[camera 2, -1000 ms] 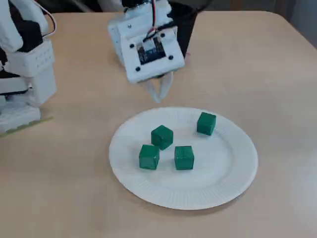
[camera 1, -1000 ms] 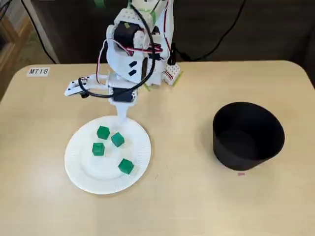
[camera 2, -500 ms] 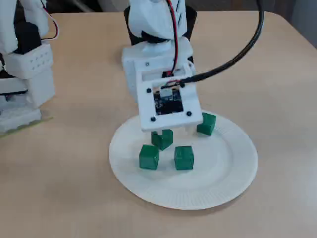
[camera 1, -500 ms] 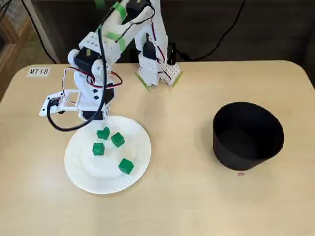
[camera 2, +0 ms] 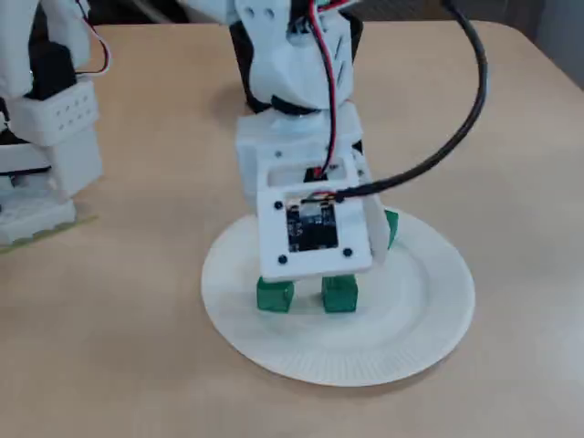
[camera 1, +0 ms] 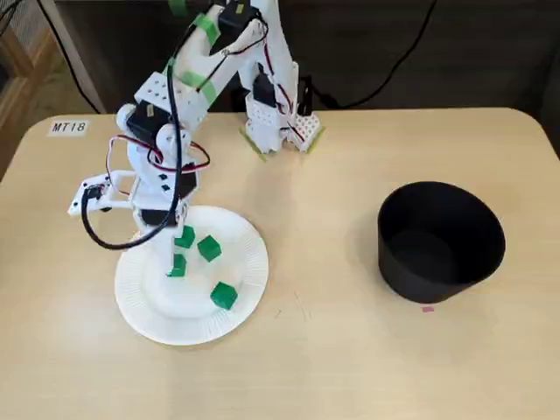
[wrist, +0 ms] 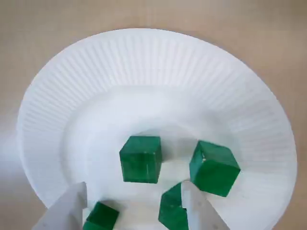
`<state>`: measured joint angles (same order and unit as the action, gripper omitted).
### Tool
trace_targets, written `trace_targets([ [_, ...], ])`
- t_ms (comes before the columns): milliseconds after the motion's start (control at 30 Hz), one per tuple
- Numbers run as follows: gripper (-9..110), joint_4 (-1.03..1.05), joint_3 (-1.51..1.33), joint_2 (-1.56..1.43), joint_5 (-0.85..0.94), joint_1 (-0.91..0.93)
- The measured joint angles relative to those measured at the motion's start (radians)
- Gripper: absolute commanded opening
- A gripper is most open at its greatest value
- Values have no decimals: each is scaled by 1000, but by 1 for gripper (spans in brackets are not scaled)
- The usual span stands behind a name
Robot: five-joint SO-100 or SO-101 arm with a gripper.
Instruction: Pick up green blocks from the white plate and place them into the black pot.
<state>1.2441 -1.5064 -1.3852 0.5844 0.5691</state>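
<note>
Several green blocks lie on the white plate. In the wrist view one block sits mid-plate, another to its right, and two more at the bottom edge between my fingers. My gripper is open and hangs low over the plate's left part, holding nothing. In a fixed view its camera housing hides part of the blocks; two blocks show beneath it. The black pot stands far right of the plate.
The arm's base stands at the table's back, behind the plate. A black cable loops beside the gripper. A label lies at the back left corner. A second white arm part stands at the left.
The arm swung left from behind the plate and came down over it. The gripper now hangs low among the green blocks. No block has moved.
</note>
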Motion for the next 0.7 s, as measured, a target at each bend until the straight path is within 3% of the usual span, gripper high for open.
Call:
trace_targets([
  [533,24,-66,8,86,-8,0],
  [700,15,-100,9,117,-15,0],
])
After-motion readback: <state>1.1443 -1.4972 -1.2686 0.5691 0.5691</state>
